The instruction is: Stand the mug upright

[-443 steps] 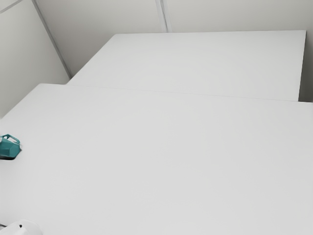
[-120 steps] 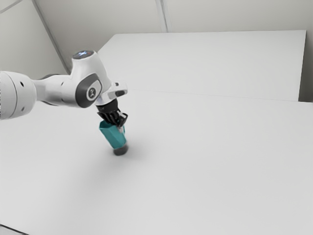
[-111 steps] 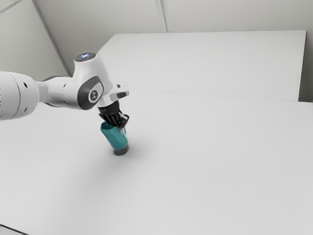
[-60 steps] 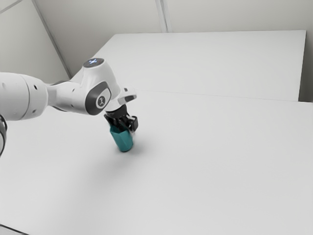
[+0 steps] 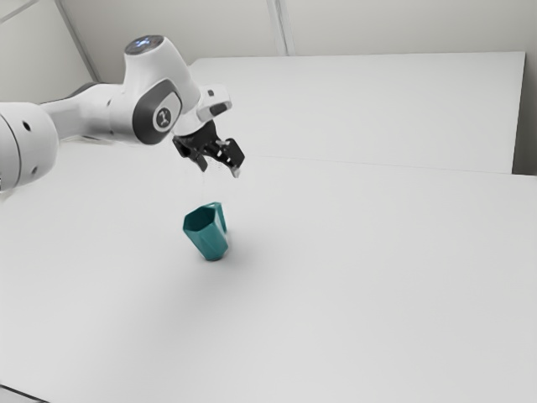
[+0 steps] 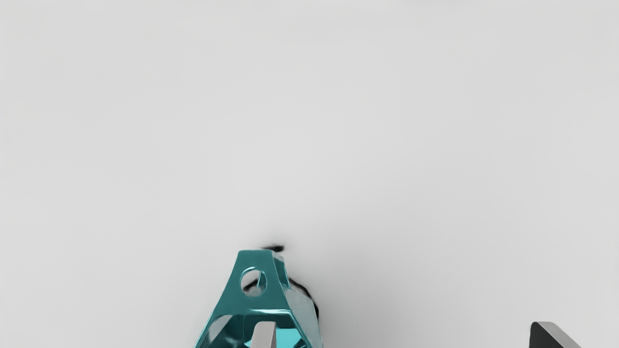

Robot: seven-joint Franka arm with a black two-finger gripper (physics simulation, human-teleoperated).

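Observation:
A teal faceted mug (image 5: 206, 232) stands on its base on the white table in the exterior view, its open rim facing up and its handle on the side toward the exterior view's right. Above it, apart from it, hangs the black gripper (image 5: 220, 170), its fingers spread with nothing between them. From the wrist view, the mug (image 6: 256, 302) shows its rim, part of its inside and the handle with a round hole. The gripper (image 6: 404, 333) is open there, one fingertip overlapping the view of the mug's mouth, the other well off to its side.
The white table (image 5: 352, 285) spreads around the mug. Behind it lies another white surface (image 5: 361, 109), with pale walls beyond. The arm (image 5: 75, 117) reaches in from the exterior view's left, and a dark line crosses the near left corner.
Half a second ago my gripper was down at the mug's rim; now it has risen off it with fingers apart. Earlier the mug lay on its side; now it stands on the table.

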